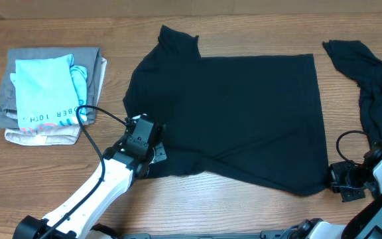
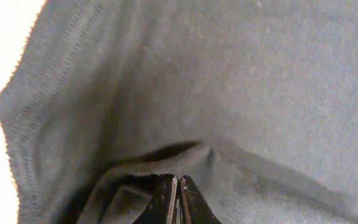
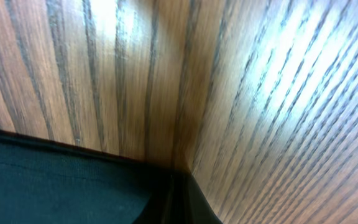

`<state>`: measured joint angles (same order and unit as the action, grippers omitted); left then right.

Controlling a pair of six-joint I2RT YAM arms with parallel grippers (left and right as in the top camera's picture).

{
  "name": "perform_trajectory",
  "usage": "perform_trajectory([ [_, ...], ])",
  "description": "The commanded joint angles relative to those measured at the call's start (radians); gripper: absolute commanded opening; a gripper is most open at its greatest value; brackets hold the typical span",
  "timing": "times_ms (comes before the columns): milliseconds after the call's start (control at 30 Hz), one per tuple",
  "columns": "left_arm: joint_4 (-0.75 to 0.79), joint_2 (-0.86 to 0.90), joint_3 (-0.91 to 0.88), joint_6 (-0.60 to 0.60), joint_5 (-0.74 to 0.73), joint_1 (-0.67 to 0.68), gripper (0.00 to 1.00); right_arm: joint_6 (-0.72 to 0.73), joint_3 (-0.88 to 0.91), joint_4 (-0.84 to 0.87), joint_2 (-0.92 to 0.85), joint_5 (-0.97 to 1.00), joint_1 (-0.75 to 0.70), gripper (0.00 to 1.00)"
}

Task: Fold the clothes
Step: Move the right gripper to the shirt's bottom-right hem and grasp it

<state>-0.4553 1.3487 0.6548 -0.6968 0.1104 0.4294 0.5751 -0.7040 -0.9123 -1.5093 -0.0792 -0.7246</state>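
Observation:
A large black T-shirt [image 1: 244, 113] lies spread flat in the middle of the wooden table, with a sleeve at the top left. My left gripper [image 1: 152, 154] is at its near-left edge. In the left wrist view the jaws [image 2: 179, 186] are shut on a raised fold of the black fabric [image 2: 229, 81]. My right gripper [image 1: 333, 178] is at the shirt's near-right corner. In the right wrist view its jaws [image 3: 179, 193] are closed on the edge of the black cloth [image 3: 55, 180]. A second black garment [image 1: 377, 86] lies crumpled at the far right.
A stack of folded clothes sits at the far left: a light-blue shirt with dark lettering [image 1: 45, 93] on top of grey [image 1: 8, 99] and beige [image 1: 45, 136] garments. Bare wooden tabletop [image 3: 260, 93] runs along the near edge.

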Motion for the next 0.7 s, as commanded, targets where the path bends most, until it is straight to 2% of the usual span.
perform_trajectory([
  [0, -0.011, 0.005, 0.016, 0.024, -0.070, -0.004, 0.05, 0.000, -0.037, 0.015, -0.019, 0.078, -0.002, 0.04],
  [400, -0.086, 0.005, 0.016, 0.025, -0.082, -0.004, 0.06, 0.000, -0.094, 0.031, -0.019, 0.089, -0.002, 0.04],
  [533, -0.101, 0.003, 0.029, 0.109, -0.083, -0.005, 0.18, 0.000, -0.094, 0.041, -0.019, 0.089, -0.002, 0.04],
  [667, -0.216, 0.003, 0.101, 0.221, -0.092, -0.004, 0.31, 0.000, -0.094, 0.041, -0.019, 0.087, -0.002, 0.04],
])
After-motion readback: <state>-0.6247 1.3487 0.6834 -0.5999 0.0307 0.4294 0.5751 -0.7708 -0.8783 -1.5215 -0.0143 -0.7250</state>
